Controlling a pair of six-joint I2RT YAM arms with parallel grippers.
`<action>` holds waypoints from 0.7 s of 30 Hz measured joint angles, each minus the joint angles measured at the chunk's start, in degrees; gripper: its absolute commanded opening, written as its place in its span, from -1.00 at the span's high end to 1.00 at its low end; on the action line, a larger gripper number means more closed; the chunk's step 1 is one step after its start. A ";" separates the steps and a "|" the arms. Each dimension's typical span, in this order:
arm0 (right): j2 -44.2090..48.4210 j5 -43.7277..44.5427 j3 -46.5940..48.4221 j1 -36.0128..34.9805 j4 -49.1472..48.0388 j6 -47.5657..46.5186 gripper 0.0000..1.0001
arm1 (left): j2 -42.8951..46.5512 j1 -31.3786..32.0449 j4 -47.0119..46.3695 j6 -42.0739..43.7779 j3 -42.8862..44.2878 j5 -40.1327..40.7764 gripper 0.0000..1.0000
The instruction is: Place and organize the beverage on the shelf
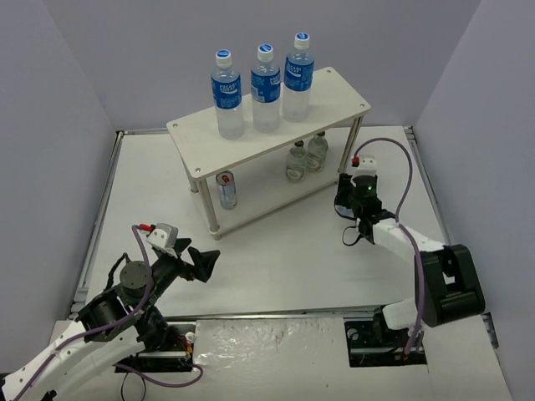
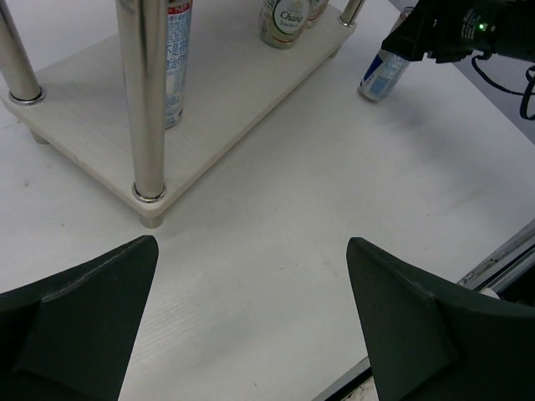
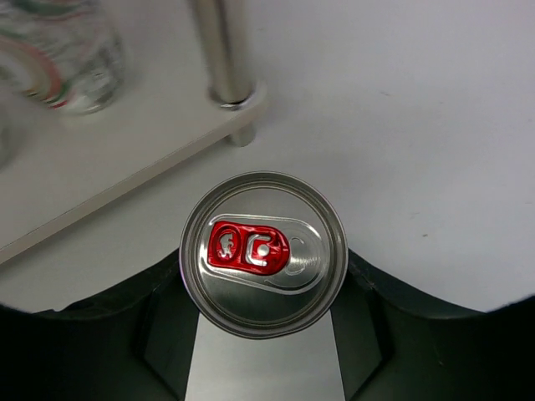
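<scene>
White worktop [image 1: 292,251] fills the floor of a pale-walled bay, with panels closing the left, right and far sides. The shelf [image 1: 338,90] stands at an angle towards the far middle. A broad bare stretch of worktop lies between its front edge and the arm bases.

The top board carries three tall bottles [image 1: 266,92] in a row along its middle, clear with blue labels and white caps. The near strip of that board is bare. On the lower board a shelved can [image 1: 226,190] stands upright behind the left front leg. Two small clear bottles [image 1: 297,163] stand side by side near the right end, with bare board between them and that can.

The right gripper [image 3: 264,276] has its jaws clenched on the held can [image 3: 263,251], one dark finger on each side of its body. This can is silver, with a round lid and a red pull-tab. It sits just off the lower board's right front corner, beside the metal leg [image 3: 224,50]. Whether it touches the worktop cannot be told.

The left gripper [image 2: 251,317] hangs over open worktop in front of the shelf's left corner. Its jaws are spread wide and hold nothing.
</scene>
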State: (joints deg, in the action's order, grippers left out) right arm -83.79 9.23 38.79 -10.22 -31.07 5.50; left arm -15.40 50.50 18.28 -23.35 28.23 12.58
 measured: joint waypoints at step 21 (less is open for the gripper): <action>10.80 4.42 4.90 -28.39 6.01 0.37 0.40 | 3.80 0.02 2.47 -0.09 -0.94 3.61 -0.89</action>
State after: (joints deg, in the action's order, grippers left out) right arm -72.99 13.65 43.68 -38.61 -25.06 5.87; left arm -11.60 50.52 20.75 -23.44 27.29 16.19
